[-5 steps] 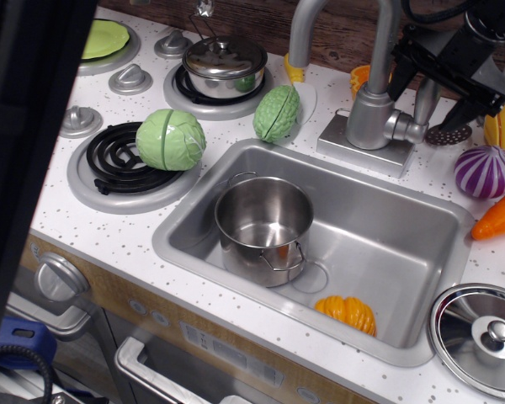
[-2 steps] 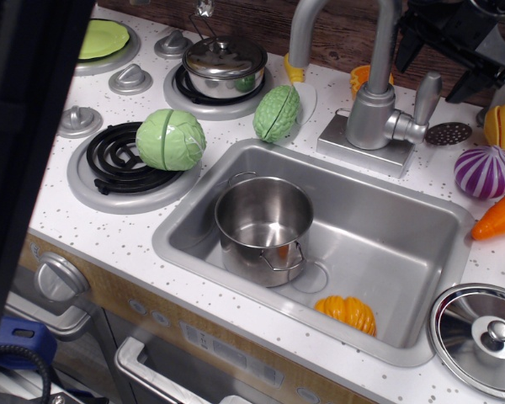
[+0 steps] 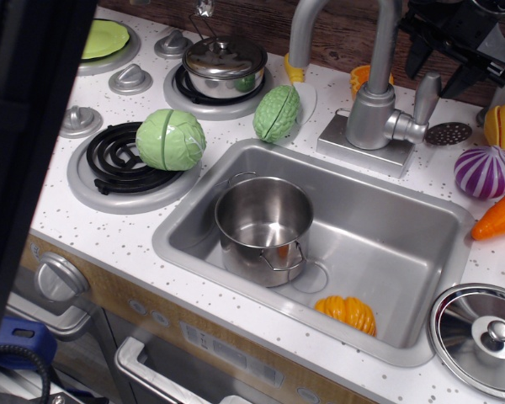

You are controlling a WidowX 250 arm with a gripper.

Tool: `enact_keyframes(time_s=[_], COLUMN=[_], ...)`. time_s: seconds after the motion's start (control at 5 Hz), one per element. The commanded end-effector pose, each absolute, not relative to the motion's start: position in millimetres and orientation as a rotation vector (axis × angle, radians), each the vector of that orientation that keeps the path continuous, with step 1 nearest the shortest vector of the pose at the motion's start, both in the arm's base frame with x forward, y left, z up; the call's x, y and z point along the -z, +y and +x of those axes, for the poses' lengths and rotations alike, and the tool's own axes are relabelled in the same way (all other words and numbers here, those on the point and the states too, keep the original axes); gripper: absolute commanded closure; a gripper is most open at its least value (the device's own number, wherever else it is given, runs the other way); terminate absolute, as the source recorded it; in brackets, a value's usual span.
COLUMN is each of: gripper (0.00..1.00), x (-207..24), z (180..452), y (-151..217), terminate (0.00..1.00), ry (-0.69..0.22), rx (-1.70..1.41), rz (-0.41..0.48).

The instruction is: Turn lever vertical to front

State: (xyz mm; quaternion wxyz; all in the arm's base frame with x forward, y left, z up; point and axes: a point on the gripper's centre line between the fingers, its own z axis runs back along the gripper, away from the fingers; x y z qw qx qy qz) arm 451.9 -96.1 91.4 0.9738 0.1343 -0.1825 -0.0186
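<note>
The lever (image 3: 427, 98) is a short matte-silver paddle. It stands upright on a stubby knuckle at the right side of the faucet base (image 3: 371, 118). My black gripper (image 3: 445, 76) hangs at the top right, just above and behind the lever's top. Its fingers (image 3: 418, 57) are spread apart with nothing between them, and I cannot tell whether they touch the lever. The tall curved spout (image 3: 307, 25) rises to the left of the base.
The sink (image 3: 387, 227) holds a steel pot (image 3: 263, 223) and an orange toy vegetable (image 3: 347, 313). A purple onion (image 3: 486, 171), a carrot (image 3: 501, 216) and a pot lid (image 3: 484, 337) lie on the right. A green cabbage (image 3: 170, 140) sits on the burner at left.
My gripper has risen from around the lever to just above it, then shifted slightly right. The lever stands upright and now shows in full.
</note>
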Motion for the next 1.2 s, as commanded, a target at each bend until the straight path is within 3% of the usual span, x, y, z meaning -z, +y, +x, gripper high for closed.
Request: enact_keyframes(time_s=[0.0, 0.6, 1.0], gripper=[1.0, 1.0, 1.0], x=[-109.7, -93.6, -78.5], z=[440.3, 417.3, 409.7], y=[-103.4, -110.2, -110.0], terminate=[0.0, 0.0, 0.0], ry=[-0.397, -0.207, -0.187], rx=[-0.045, -0.146, -0.175], rz=[0.237, 0.132, 0.057])
